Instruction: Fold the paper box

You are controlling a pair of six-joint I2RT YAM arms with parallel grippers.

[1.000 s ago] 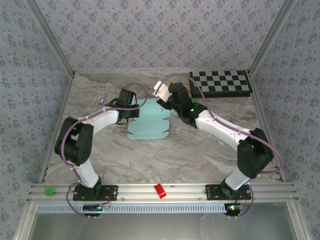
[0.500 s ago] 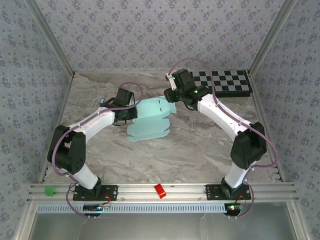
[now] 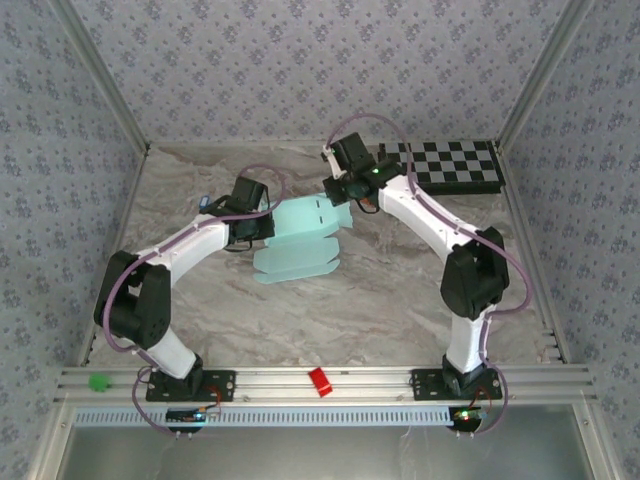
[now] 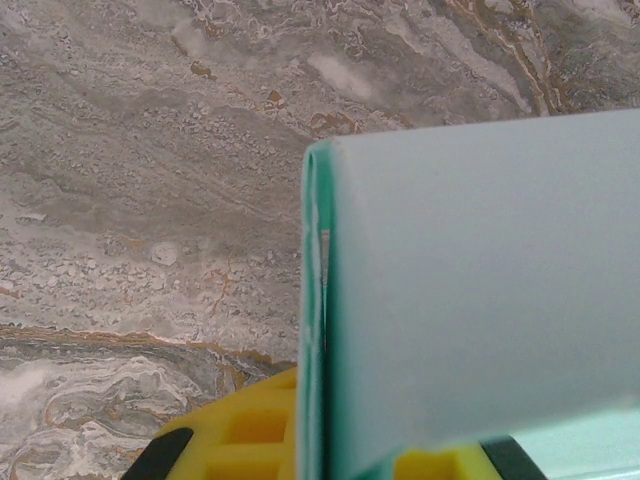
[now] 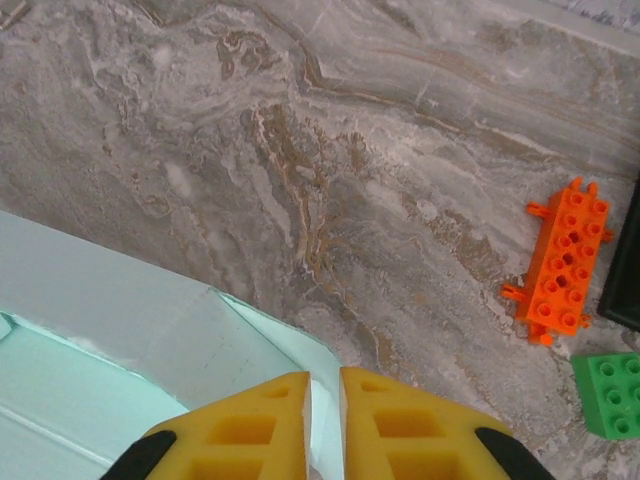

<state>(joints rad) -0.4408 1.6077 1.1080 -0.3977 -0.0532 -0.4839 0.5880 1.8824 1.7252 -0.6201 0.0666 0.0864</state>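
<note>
The paper box (image 3: 300,238) is a pale aqua die-cut sheet, partly folded, lying mid-table with its far part raised. My left gripper (image 3: 262,222) holds its left edge. In the left wrist view the doubled card edge (image 4: 318,300) stands between the yellow fingers (image 4: 240,435), which are shut on it. My right gripper (image 3: 341,194) is at the sheet's far right corner. In the right wrist view a thin flap (image 5: 290,345) runs into the narrow gap of that gripper (image 5: 325,425), between the yellow fingers (image 5: 410,430).
A black-and-white checkered board (image 3: 445,167) lies at the back right. An orange brick (image 5: 562,262) and a green brick (image 5: 612,395) sit on the marble near it. A red piece (image 3: 319,381) and a green piece (image 3: 97,380) rest on the front rail.
My right gripper turned and came down at the sheet's far right flap and narrowed around it. The sheet's far part has lifted. The left gripper kept its hold.
</note>
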